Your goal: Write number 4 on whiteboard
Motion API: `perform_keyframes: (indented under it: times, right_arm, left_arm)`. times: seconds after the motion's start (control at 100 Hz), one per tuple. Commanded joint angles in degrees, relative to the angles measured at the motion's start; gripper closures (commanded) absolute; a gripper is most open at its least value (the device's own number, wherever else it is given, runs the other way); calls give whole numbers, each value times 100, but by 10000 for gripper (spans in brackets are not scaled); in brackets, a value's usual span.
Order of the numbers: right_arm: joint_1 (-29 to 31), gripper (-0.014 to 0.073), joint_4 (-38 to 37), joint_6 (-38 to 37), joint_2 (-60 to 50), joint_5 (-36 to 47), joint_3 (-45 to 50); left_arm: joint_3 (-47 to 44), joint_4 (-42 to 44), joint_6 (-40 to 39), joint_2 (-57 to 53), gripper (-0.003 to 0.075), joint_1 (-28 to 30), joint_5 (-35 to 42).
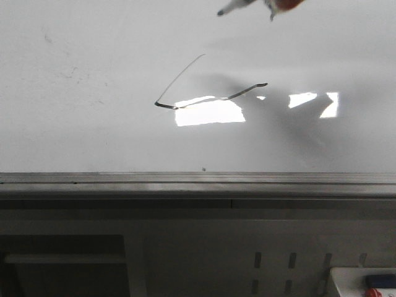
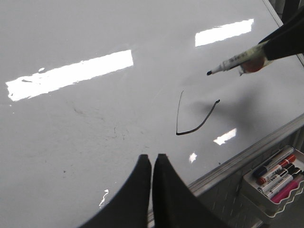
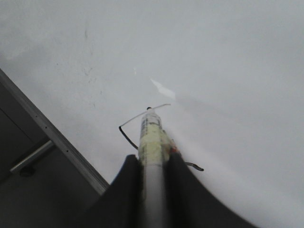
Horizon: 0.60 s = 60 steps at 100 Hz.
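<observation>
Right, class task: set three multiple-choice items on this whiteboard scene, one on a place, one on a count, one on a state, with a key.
1. Where is the marker tip?
A. lifted off the whiteboard, beyond the strokes
B. pressed on the crossbar
C. lying in the tray

2. How many strokes of the number 4 are drawn?
A. none
B. two
C. three

3. What is the left hand doing?
A. gripping an eraser
B. spread wide open
C. shut on nothing

Key: 1 A, the left wrist view shows the tip in the air, clear of the line ends. 2 B, only the slanted line and the wavy crossbar show; the long vertical stroke is missing. 3 C, its fingers meet with nothing between them, while the right hand clamps the marker.
</observation>
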<state>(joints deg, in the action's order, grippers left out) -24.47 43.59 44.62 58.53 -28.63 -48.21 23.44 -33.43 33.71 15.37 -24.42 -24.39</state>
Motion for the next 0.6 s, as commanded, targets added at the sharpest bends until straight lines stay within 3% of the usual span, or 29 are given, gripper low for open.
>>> perform_keyframes:
  times: [0.0,0.59]
  right_arm:
    - [-39,637,141,44,157,479,-190]
    - [-39,638,106,44,684,949,-195]
  left_arm:
    - [143,-158,-40,28,741,18,423]
    - [143,-158,-40,28,741,18,423]
